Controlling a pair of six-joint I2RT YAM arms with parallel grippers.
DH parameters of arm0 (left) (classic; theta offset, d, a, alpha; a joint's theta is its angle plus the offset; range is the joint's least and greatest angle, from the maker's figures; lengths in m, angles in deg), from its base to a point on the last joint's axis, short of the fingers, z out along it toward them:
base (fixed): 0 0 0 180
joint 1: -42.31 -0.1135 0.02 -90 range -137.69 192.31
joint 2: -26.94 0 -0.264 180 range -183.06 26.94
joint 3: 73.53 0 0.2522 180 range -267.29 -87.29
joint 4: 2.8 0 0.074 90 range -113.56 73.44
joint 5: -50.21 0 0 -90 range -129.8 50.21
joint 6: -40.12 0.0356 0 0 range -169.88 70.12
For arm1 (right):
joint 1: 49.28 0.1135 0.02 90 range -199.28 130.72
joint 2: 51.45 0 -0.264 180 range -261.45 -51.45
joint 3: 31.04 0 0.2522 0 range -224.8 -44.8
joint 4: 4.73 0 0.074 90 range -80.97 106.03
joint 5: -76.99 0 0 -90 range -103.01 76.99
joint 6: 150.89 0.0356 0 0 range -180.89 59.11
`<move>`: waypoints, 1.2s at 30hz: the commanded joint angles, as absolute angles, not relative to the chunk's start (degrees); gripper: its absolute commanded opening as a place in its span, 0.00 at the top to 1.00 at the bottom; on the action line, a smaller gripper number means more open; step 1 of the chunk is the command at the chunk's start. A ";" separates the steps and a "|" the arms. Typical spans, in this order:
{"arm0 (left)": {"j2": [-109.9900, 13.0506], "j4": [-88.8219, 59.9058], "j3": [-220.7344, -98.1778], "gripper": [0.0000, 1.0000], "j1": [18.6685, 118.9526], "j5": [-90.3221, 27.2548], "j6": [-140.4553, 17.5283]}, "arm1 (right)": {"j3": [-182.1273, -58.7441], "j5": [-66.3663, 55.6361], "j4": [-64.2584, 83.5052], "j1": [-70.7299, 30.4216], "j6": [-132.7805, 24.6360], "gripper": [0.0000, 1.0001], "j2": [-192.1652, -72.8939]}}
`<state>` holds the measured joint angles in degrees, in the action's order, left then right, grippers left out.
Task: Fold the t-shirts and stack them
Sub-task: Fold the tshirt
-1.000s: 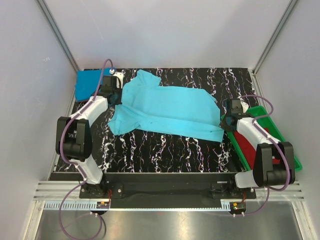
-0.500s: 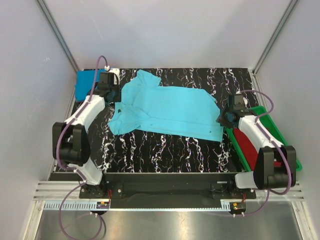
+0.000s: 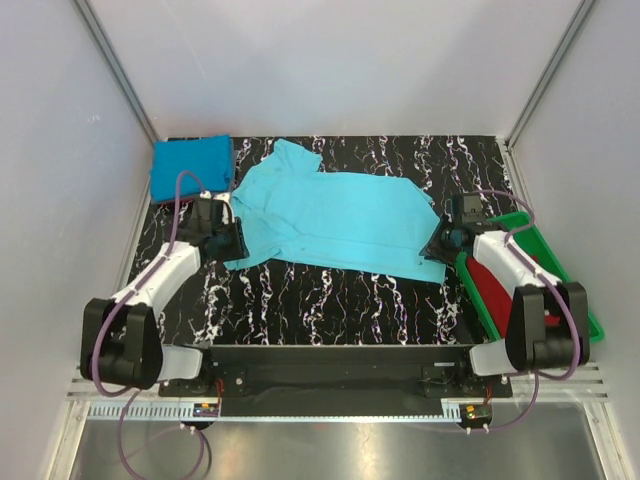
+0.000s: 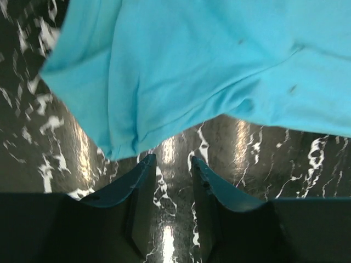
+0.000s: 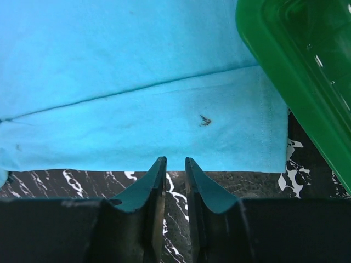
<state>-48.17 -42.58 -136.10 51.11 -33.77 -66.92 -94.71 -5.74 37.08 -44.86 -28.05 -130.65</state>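
**Top external view.** The light turquoise t-shirt [image 3: 335, 220] lies spread flat across the far middle of the black marbled table [image 3: 330, 300]. A deeper blue t-shirt [image 3: 190, 167] sits folded at the far left corner. Dark red t-shirts [image 3: 497, 285] lie inside the green tray [image 3: 575, 300] at the right edge. The left gripper [image 3: 230, 240] is at the turquoise shirt's near left corner, and the right gripper [image 3: 440, 247] is at its near right corner, beside the tray.

**Left wrist view.** The fingers are narrowly parted with nothing between them. Their tips are over bare table, just short of the shirt's edge.

**Right wrist view.** The fingers show only a slim gap and hold nothing. Their tips reach the shirt's hem, with the tray wall to the right
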 commanded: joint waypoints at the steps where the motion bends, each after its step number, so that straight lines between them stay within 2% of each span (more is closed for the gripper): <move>1: -49.77 -40.29 -134.40 0.64 51.10 -34.78 -72.47 | -94.02 -3.86 35.48 -44.45 -26.88 0.74 -134.50; 6: -56.63 -42.74 -135.36 0.67 50.93 -45.12 -76.59 | -92.88 -5.44 35.83 -44.45 -24.94 0.75 -137.67; 12: -58.75 -45.56 -138.60 0.67 50.40 -58.84 -77.22 | -90.42 -6.50 36.36 -44.62 -25.90 0.75 -140.30; 21: -61.84 -48.10 -147.03 0.67 49.17 -62.38 -75.55 | -90.32 -5.37 38.82 -44.54 -28.36 0.74 -134.17; 25: -57.10 -48.90 -151.09 0.62 48.99 -59.67 -72.13 | -93.75 -1.94 39.35 -43.66 -29.07 0.70 -128.28; 30: -51.21 -48.82 -151.54 0.59 46.19 -56.51 -71.59 | -104.71 -2.55 35.42 -35.50 -28.02 0.68 -131.77; 32: -49.28 -46.37 -148.48 0.58 42.41 -48.12 -73.25 | -108.33 -1.76 31.28 -32.16 -27.84 0.67 -136.95; 35: -44.79 -34.80 -139.80 0.58 38.10 -33.36 -80.53 | -120.34 0.88 24.95 -26.62 -28.97 0.67 -146.87; 36: -44.52 -33.80 -138.45 0.58 38.09 -32.07 -81.51 | -122.82 2.62 22.07 -24.78 -29.59 0.67 -149.51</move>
